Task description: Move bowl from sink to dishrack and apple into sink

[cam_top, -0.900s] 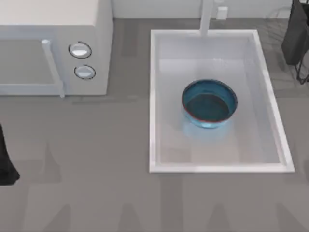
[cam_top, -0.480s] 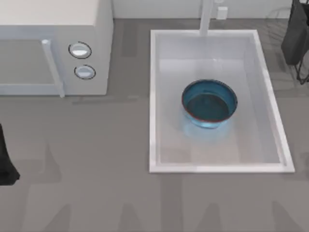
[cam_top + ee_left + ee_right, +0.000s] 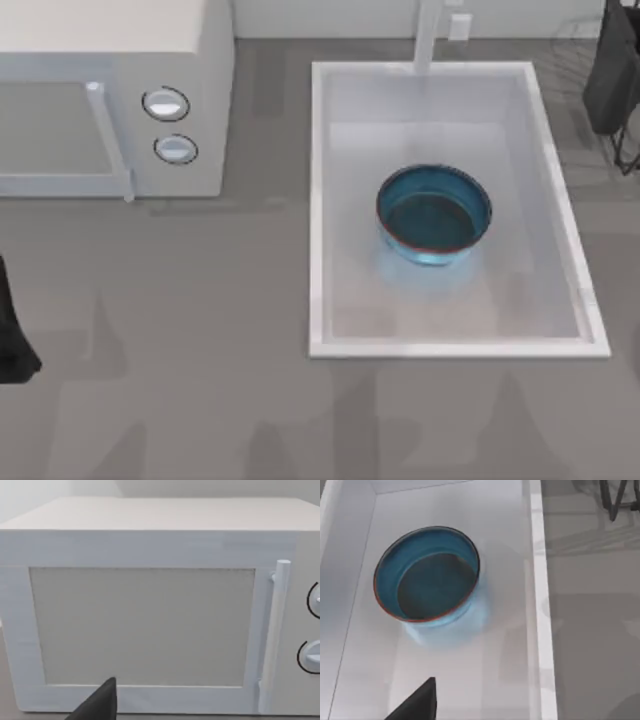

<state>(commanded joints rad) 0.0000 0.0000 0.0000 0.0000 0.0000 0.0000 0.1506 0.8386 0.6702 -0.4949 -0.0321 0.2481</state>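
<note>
The blue bowl (image 3: pixel 433 215) with a dark inside and a reddish rim line stands upright in the middle of the white sink (image 3: pixel 318 210). In the right wrist view the bowl (image 3: pixel 427 575) lies ahead of one dark fingertip (image 3: pixel 421 701) of my right gripper, apart from it. The sink's rim (image 3: pixel 540 600) runs beside the bowl. In the left wrist view a single dark fingertip (image 3: pixel 100 702) of my left gripper points at the microwave door (image 3: pixel 145 625). Part of my left arm (image 3: pixel 10 335) shows at the table's left edge. The apple is out of view.
A white microwave (image 3: pixel 110 100) with two round knobs stands at the back left. The pale faucet post (image 3: pixel 428 35) rises behind the sink. Thin dark dishrack wires (image 3: pixel 625 150) and a dark upright shape (image 3: pixel 612 70) sit at the back right. Grey tabletop stretches in front.
The shadows on the table's front strip have shifted. The bowl has stayed where it was, and so has the dark shape at the left edge.
</note>
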